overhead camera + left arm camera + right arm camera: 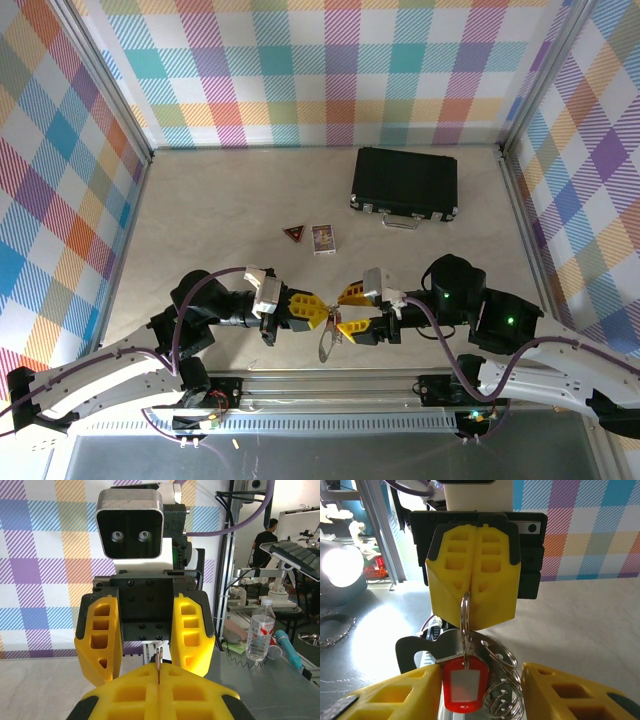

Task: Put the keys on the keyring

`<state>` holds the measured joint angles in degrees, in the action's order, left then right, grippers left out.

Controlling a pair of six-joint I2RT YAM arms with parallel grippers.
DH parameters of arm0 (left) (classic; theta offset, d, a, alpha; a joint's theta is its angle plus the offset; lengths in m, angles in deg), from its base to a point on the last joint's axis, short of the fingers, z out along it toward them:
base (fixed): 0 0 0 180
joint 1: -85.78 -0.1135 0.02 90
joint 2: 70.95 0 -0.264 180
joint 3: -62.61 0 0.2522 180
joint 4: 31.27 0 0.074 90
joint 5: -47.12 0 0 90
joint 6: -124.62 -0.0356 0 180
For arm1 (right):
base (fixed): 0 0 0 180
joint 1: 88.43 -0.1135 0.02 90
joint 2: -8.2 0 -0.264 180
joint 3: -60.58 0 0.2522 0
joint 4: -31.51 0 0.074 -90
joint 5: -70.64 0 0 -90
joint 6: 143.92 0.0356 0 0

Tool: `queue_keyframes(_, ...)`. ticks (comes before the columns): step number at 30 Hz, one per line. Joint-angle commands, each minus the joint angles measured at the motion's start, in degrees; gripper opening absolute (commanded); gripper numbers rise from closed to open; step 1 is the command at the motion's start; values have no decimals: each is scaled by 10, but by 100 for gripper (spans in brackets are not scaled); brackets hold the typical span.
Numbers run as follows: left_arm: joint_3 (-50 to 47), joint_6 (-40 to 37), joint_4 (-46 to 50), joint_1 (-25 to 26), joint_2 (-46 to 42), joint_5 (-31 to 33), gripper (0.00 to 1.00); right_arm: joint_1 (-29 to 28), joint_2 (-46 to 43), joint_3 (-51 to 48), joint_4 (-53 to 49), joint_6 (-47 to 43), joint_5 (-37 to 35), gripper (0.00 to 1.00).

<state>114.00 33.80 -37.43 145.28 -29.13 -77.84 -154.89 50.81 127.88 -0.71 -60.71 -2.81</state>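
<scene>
The left gripper [470, 621] is clenched, its yellow fingers pressed flat together on the thin wire top of the keys [465, 685], a slim metal piece carrying a small red plastic tag that dangles just under the fingertips. Close behind the tag lies the keyring [416, 652], a flat silver-grey metal loop, with its trailing coiled wire rings [503, 700] just to one side. Whether tag and loop are already linked I cannot tell. The whole cluster hangs straight down from the left fingertips with its long axis vertical, clear of the beige tabletop [200, 200]. The right gripper [343, 311] faces it nose to nose, released, with its fingers spread to either side of the hanging bunch and gripping nothing. So the right arm is the free one and already the nearer. My reading is that the coming move turns on its closing on the silver loop below the left's pinch, steadying it without knocking the tag askew. Well apart, farther back on the table, lie a dark triangular badge [293, 233], a small printed card [323, 238] and a black hard case [405, 183].
</scene>
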Motion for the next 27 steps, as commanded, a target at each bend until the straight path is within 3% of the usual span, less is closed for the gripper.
queue_keyframes(1, -5, 2, -27, 1, -9, -2, 0, -4, -7, -4, 38, 2, 27, 44)
queue_keyframes(9, -7, -3, -13, 1, -17, 4, 0, -4, -5, -6, 54, 3, 32, 43)
queue_keyframes(16, -3, -14, 12, 1, -22, 9, 0, -4, 12, -6, 75, 1, 40, 36)
queue_keyframes(22, -2, -16, 19, 1, -24, 13, 0, -4, 31, 0, 76, -2, 44, 25)
queue_keyframes(27, -6, -17, 27, 1, -36, 19, 0, -5, 32, 9, 57, -8, 32, 9)
